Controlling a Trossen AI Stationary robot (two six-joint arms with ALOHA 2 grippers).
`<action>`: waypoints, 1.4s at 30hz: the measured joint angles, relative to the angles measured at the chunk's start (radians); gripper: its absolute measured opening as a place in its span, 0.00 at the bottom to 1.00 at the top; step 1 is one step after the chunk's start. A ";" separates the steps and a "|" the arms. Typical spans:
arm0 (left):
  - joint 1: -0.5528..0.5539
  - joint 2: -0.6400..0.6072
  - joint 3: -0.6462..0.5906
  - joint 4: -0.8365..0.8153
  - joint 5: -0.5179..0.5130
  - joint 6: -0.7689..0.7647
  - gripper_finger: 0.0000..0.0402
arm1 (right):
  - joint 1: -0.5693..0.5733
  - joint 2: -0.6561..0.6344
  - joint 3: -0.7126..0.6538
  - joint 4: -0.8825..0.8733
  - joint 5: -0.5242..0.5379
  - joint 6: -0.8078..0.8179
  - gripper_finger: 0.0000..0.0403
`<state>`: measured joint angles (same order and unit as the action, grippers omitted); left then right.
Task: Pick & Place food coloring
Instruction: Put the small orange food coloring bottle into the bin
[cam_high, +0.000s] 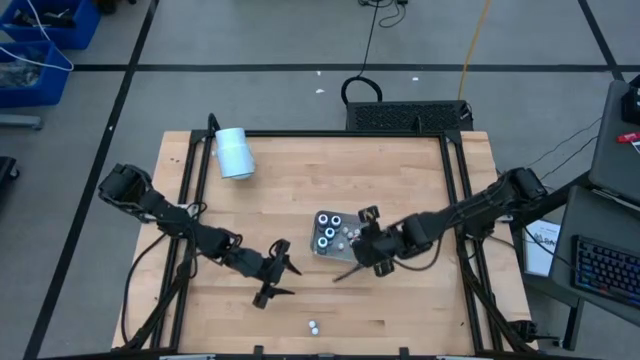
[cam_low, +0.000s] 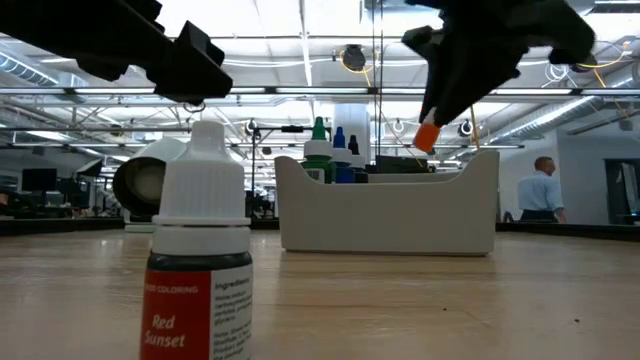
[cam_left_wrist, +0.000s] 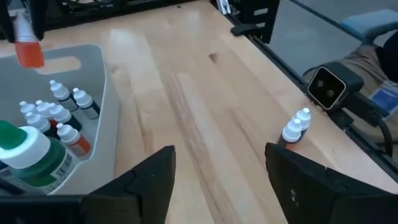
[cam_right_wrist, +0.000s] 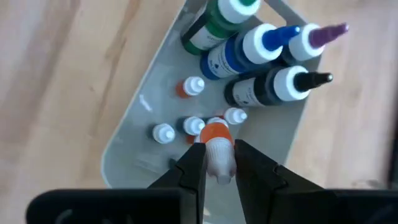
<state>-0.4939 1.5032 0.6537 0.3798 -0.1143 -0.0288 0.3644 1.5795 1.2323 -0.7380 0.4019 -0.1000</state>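
A grey tray (cam_high: 322, 247) near the table's middle holds four bigger bottles (cam_right_wrist: 261, 46) with white ringed tops and several tiny white-capped food coloring bottles (cam_right_wrist: 194, 87), all upright. My right gripper (cam_right_wrist: 217, 154) hovers over the tray's near part, shut on a small orange bottle (cam_low: 428, 135). Two more small bottles (cam_high: 313, 326) stand on the table by its near edge; one, labelled Red Sunset (cam_low: 200, 250), fills the low view. My left gripper (cam_left_wrist: 217, 177) is open, left of the tray and above the wood, with the two bottles (cam_left_wrist: 296, 127) ahead of it. My right gripper pinches the small bottle's white cap end (cam_right_wrist: 218, 160) between its two fingers. The fingers slant down from the table's right. The orange body (cam_right_wrist: 216, 131) hangs below the fingertips, lifted clear above the tray's floor.
A large white cylinder (cam_high: 235, 153) lies on its side at the far left. Black rails (cam_high: 458, 200) frame the table. A small camera (cam_left_wrist: 328, 87) sits at the near edge beside the two loose bottles. Bare wood lies between my left gripper and the tray.
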 joint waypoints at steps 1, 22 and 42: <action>0.000 0.000 0.000 -0.001 0.000 0.000 0.61 | -0.018 0.001 0.010 -0.006 -0.030 0.022 0.14; 0.000 0.000 0.000 -0.018 -0.027 -0.011 0.61 | -0.173 0.073 0.087 -0.133 -0.275 0.313 0.14; 0.000 0.000 0.000 -0.042 -0.028 -0.023 0.61 | -0.267 0.143 0.087 -0.116 -0.363 0.403 0.14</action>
<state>-0.4934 1.5032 0.6537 0.3378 -0.1421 -0.0521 0.0975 1.7226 1.3192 -0.8540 0.0390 0.3027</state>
